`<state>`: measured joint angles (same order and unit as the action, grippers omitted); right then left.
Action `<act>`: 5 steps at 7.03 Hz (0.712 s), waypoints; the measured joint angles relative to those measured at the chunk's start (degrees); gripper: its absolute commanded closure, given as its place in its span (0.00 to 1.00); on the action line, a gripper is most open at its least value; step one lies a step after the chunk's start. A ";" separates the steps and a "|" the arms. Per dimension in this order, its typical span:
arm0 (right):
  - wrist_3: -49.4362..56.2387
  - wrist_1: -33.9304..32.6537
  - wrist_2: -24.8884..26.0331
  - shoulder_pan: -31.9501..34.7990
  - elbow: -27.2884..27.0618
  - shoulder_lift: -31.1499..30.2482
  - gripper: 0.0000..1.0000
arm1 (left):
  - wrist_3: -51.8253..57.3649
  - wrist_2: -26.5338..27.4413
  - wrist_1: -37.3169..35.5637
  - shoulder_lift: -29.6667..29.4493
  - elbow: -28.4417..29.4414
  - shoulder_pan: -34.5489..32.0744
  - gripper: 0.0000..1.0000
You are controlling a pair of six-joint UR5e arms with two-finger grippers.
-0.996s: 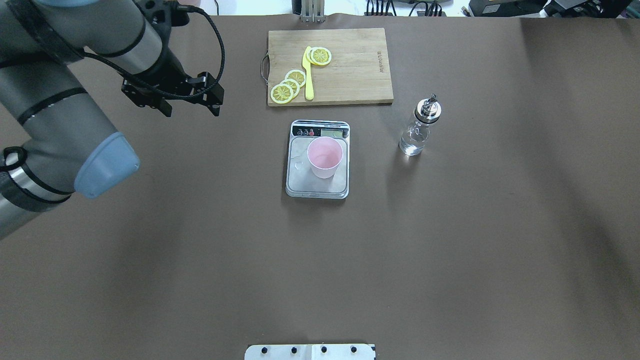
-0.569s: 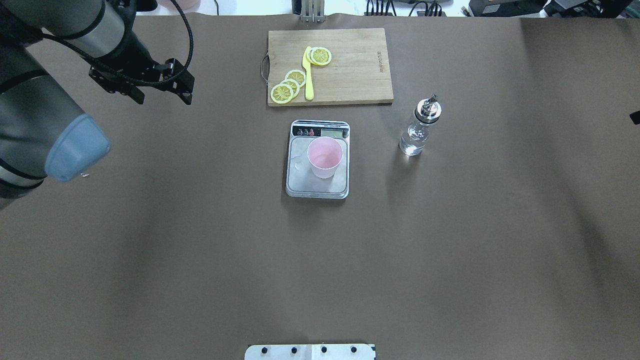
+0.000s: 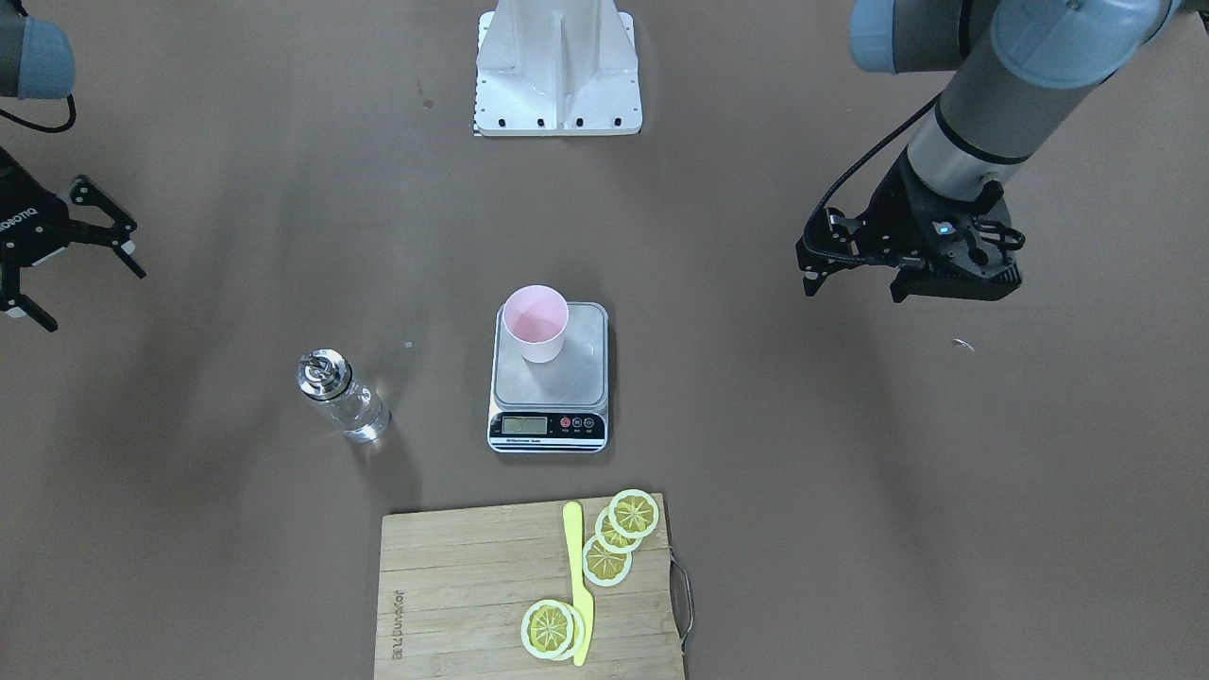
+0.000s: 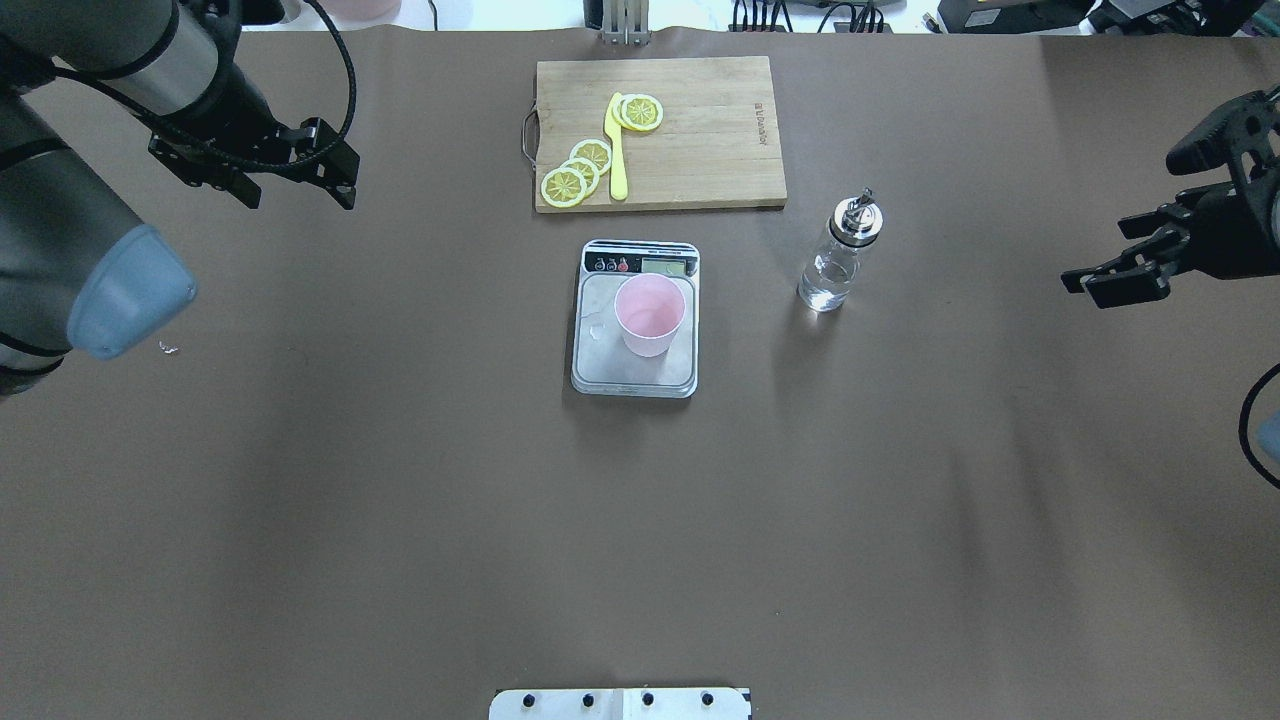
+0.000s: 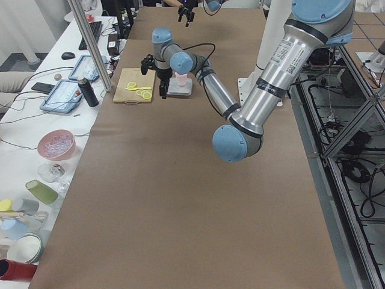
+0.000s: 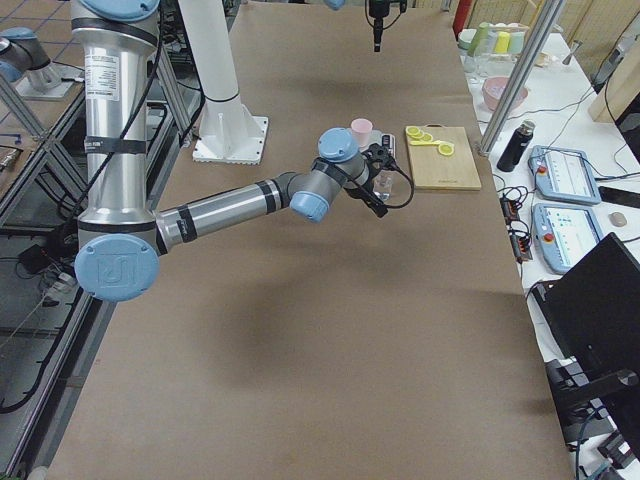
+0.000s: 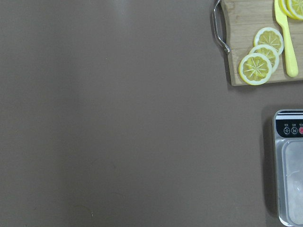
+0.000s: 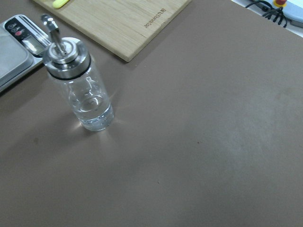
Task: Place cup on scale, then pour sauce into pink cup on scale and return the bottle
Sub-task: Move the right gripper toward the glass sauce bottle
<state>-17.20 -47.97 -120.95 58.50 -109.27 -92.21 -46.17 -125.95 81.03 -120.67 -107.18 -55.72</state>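
The pale pink cup (image 4: 650,315) stands upright on the silver scale (image 4: 600,365) at mid-table; it also shows in the front view (image 3: 536,324) on the scale (image 3: 578,378). The clear glass bottle (image 4: 838,255) with its metal pourer cap stands upright to the scale's right, with clear sauce low inside, and shows at the upper left of the right wrist view (image 8: 80,90). My left gripper (image 4: 298,195) is open and empty, far left of the scale. My right gripper (image 4: 1125,220) is open and empty near the right edge, well clear of the bottle.
A wooden cutting board (image 4: 700,130) with lemon slices (image 4: 578,170) and a yellow knife (image 4: 617,150) lies beyond the scale. The robot's base plate (image 3: 557,66) is at the near edge. A small scrap (image 4: 168,348) lies at the left.
My left gripper has drawn back to the left and farther from the scale. My right gripper has come into view at the right edge. Cup, scale and bottle have not moved.
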 measured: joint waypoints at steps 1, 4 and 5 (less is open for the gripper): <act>-0.23 4.01 4.07 -3.66 0.27 -0.26 0.00 | 0.02 0.00 0.00 0.02 0.10 0.00 0.03; -5.37 12.58 13.51 -13.10 1.05 -0.67 0.00 | 0.08 0.02 0.04 0.03 0.34 -0.09 0.03; -7.56 15.42 15.63 -15.21 1.84 -0.55 0.00 | 0.10 0.06 0.06 0.02 0.37 -0.13 0.03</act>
<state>-24.76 -32.54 -105.32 43.30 -107.42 -92.77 -46.07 -125.89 81.10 -120.65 -106.81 -55.85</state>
